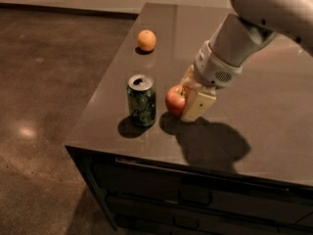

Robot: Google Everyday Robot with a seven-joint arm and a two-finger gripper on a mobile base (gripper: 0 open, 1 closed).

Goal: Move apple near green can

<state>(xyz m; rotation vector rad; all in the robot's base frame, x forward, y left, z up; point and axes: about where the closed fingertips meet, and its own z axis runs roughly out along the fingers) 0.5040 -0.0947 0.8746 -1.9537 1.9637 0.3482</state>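
Two pale, blocky fingers (198, 104) of my end effector (187, 98) are opening around the apple (174, 99), so I am letting go of it. One finger lies against the side of the fruit nearer the camera. The other shows behind it, partly hidden by my wrist. The gap between them is only as wide as the apple itself. My arm (234, 38) comes down from the upper right of the view, tilted, with the fingers pointing down and to the left.

The apple sticks out of the end effector on that left side, red with a yellowish patch. It sits low over the surface (274, 111), with a dark shadow right beneath it. I cannot tell whether its underside touches the surface or hangs just above.

Just past the apple, on the side away from my end effector, stands the can (142, 100), upright, its silver top with a dark opening facing up. Apple and can are near each other with a narrow gap between them, not touching. The can is taller than the apple.

Farther back from my end effector, near the surface's left edge, lies an orange (146, 40), well apart from both can and apple. My arm's shadow spreads over the surface on the near side of the end effector. Below the front edge are drawer fronts (195, 199).
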